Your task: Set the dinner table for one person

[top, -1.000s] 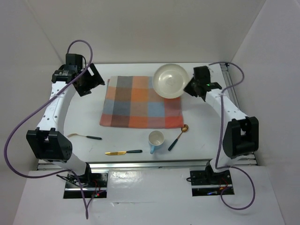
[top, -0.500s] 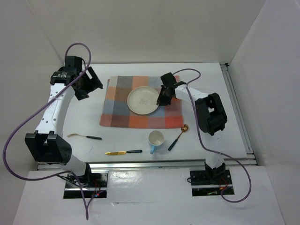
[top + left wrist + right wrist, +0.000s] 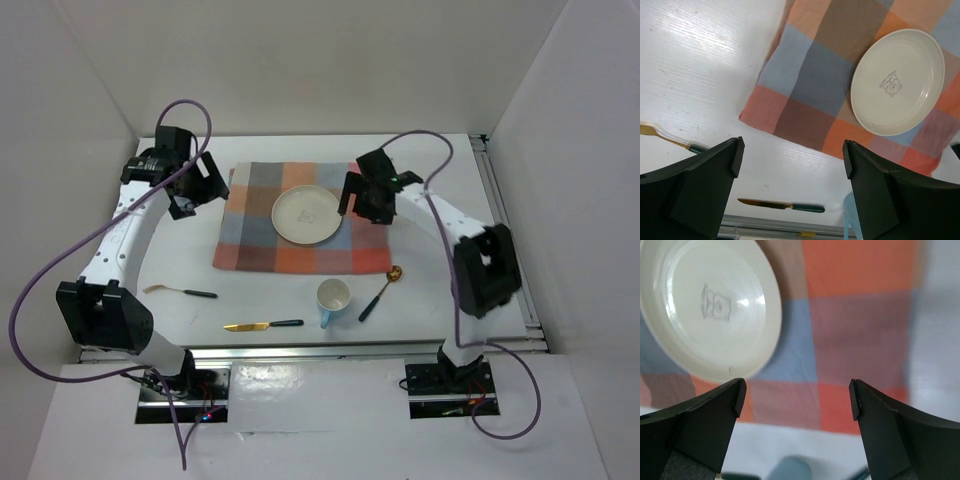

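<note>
- Now the right tool gapes wide and empty, upper centre of the top view, just right of the plate.
- Likewise the left tool, wide and empty, hangs upper left beside the checked mat.
- That plate lies on the mat.
- Below the mat, cup, spoon, knife and fork lie on the white tabletop filling mid-frame.

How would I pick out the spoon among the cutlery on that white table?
Find the orange, blue and grey checked cloth mat and its near right corner. Just off that corner, right of the light blue cup, lies the spoon. It alone has a round gold bowl on a dark handle; the gold-bladed knife and gold fork lie further left.
</note>
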Tool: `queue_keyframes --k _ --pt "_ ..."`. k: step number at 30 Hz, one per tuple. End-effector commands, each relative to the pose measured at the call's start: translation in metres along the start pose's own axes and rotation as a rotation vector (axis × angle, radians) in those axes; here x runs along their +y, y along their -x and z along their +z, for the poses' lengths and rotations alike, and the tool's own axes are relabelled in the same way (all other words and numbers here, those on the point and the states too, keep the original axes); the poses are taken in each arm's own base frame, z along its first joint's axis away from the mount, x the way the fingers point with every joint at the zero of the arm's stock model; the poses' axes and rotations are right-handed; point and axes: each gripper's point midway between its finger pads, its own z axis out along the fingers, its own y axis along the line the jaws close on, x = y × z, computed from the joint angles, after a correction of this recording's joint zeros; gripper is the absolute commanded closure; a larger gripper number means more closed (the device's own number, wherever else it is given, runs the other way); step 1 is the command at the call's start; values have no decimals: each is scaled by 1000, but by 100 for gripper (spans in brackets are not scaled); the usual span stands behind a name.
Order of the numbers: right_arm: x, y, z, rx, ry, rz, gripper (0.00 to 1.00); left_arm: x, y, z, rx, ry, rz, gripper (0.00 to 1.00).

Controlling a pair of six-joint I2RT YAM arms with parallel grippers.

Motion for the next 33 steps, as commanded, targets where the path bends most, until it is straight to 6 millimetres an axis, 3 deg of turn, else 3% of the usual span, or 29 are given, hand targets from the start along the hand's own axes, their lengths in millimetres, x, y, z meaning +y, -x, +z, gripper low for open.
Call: queue_keyframes --k 1,2,3,4,5,7,8,12,15,19,23,25,27,28,29,31,32,33 --pt "-9 -19 -68 -62 77 -105 3 7 9 -11 -52 24 37 0" --pt "-6 -31 -78 -52 118 -133 3 6 8 -11 -47 17 50 0" --pt "0 -36 -101 -78 175 -153 2 5 9 -7 -47 17 50 0" --pt "2 -48 -108 -69 199 -170 2 5 9 -7 -47 17 60 0" --pt "3 -75 -110 -10 219 -191 2 5 9 -7 -47 17 60 0" --pt "3 -99 -125 34 237 -182 2 5 9 -7 -47 17 60 0" --pt "8 -123 -127 77 259 -215 2 5 9 -7 -47 17 60 0" --pt "9 -172 -129 172 262 -245 5 8 8 -8 -51 25 51 2" --pt "6 -191 -123 207 235 -269 12 6 7 -8 -46 18 51 2" --pt "2 -192 -108 209 183 -261 26 9 0 -9 -27 18 53 3" --pt "5 -195 -94 220 171 -264 46 9 1 -12 -35 14 52 3" --pt "11 -187 -94 187 175 -260 69 10 2 -12 -40 21 52 3" --pt "3 -181 -96 177 111 -256 94 20 5 -9 -63 77 42 4" --pt "-3 -170 -97 124 56 -267 100 23 6 -7 -62 98 43 4" --pt "3 -153 -104 76 44 -263 100 25 8 -7 -69 109 43 4" --pt "-7 -129 -110 21 -31 -276 100 27 7 -2 -53 130 46 4" --pt "-1 -98 -115 -31 -19 -231 100 27 6 -1 -43 136 47 4" --pt "-2 -84 -117 -44 -28 -214 100 24 4 0 -32 120 47 4"
